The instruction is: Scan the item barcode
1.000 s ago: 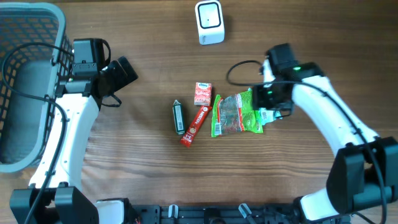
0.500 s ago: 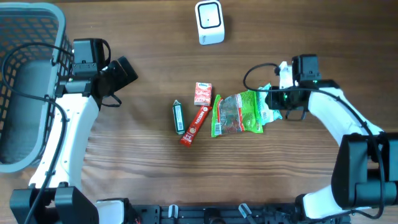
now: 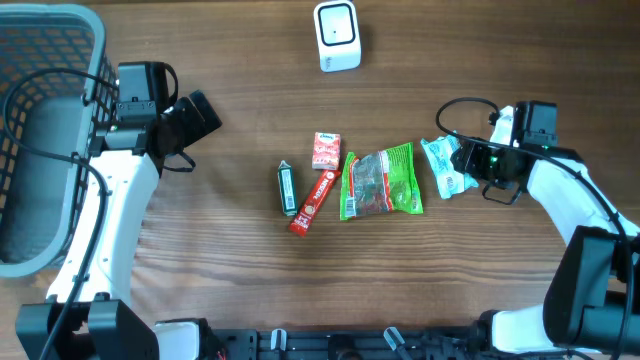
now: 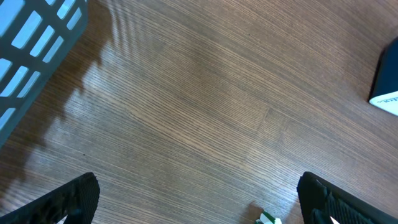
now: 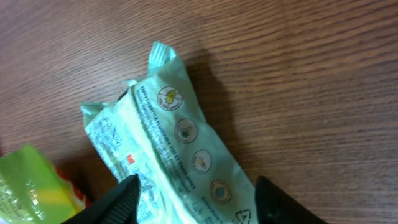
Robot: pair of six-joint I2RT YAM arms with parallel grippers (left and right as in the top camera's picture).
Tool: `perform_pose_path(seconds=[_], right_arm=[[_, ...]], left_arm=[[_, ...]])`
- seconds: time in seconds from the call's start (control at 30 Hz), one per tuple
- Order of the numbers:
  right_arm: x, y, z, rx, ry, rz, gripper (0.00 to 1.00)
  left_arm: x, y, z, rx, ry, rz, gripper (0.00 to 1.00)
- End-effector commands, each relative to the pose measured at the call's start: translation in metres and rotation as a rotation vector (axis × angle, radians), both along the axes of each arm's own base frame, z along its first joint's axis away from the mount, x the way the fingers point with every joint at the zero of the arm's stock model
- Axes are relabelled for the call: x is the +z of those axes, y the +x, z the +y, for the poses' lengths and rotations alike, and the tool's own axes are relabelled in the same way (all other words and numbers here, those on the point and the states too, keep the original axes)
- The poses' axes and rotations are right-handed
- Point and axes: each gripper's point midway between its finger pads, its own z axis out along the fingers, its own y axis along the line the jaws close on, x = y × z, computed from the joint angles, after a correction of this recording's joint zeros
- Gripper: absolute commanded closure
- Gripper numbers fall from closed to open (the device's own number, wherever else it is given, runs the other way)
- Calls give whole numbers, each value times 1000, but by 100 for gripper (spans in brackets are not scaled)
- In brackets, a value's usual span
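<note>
Fingers of the right gripper (image 5: 198, 193) flank the pale mint packet (image 3: 446, 166) on both sides; whether they pinch it or merely stand around it cannot be told. That packet sits just right of the green snack bag (image 3: 382, 182), not touching it. Left gripper (image 4: 196, 186) is spread wide with nothing between, well left of the bag. White scanner (image 3: 337, 36) stands above-left of the bag, well apart
</note>
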Motion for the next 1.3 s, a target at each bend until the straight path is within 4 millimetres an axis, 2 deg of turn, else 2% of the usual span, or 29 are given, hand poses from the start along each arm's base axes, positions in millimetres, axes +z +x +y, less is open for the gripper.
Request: perform_pose_path(seconds=[0.0, 0.03, 0.1, 0.17, 0.23, 0.3, 0.33, 0.4, 0.43, 0.5, 0.53, 0.6, 0.63, 0.67, 0.73, 0.83, 0.87, 0.9, 0.93, 1.0, 1.07, 1.13, 1.2, 1.27], right_arm=[[11, 7, 3, 110, -27, -69, 37], [10, 8, 3, 109, -27, -70, 41], [5, -5, 5, 69, 4, -2, 42], [-5, -32, 12, 20, 59, 122, 34], [-14, -60, 29, 49, 126, 216, 34], [-15, -71, 48, 137, 203, 220, 34], [-9, -72, 54, 180, 231, 206, 39], [9, -62, 51, 186, 225, 185, 41], [23, -50, 50, 206, 210, 143, 41], [41, -24, 29, 183, 86, 71, 42], [43, -12, 14, 148, -1, 42, 51], [38, 0, -8, 56, -98, 24, 86], [35, 6, -13, 30, -118, 14, 94], [31, 9, -14, 29, -122, 13, 96], [17, 7, -15, 26, -122, 54, 96], [-13, 0, -32, -67, -184, 161, 96], [-20, -5, -31, -63, -177, 191, 96], [-24, -11, -24, -50, -143, 223, 96], [-26, -22, -9, -21, -59, 264, 96], [-22, -42, 19, 53, 84, 328, 96], [-16, -55, 33, 153, 153, 347, 94], [-10, -47, 28, 136, 151, 321, 85], [2, -30, 26, 133, 159, 271, 66], [6, -11, 23, 138, 141, 194, 47]], left_arm=[[8, 3, 3, 9, 5, -22, 0], [8, 3, 3, 9, 5, -22, 0], [8, 3, 3, 9, 5, -22, 0], [8, 3, 3, 9, 5, -22, 0], [8, 3, 3, 9, 5, -22, 0], [8, 3, 3, 9, 5, -22, 0], [8, 3, 3, 9, 5, -22, 0], [8, 3, 3, 9, 5, -22, 0], [8, 3, 3, 9, 5, -22, 0], [8, 3, 3, 9, 5, -22, 0], [8, 3, 3, 9, 5, -22, 0], [8, 3, 3, 9, 5, -22, 0], [8, 3, 3, 9, 5, -22, 0], [8, 3, 3, 9, 5, -22, 0], [8, 3, 3, 9, 5, -22, 0], [8, 3, 3, 9, 5, -22, 0], [8, 3, 3, 9, 5, -22, 0], [8, 3, 3, 9, 5, -22, 0], [8, 3, 3, 9, 5, -22, 0], [8, 3, 3, 9, 5, -22, 0], [8, 3, 3, 9, 5, -22, 0], [8, 3, 3, 9, 5, -22, 0], [8, 3, 3, 9, 5, -22, 0], [8, 3, 3, 9, 5, -22, 0]])
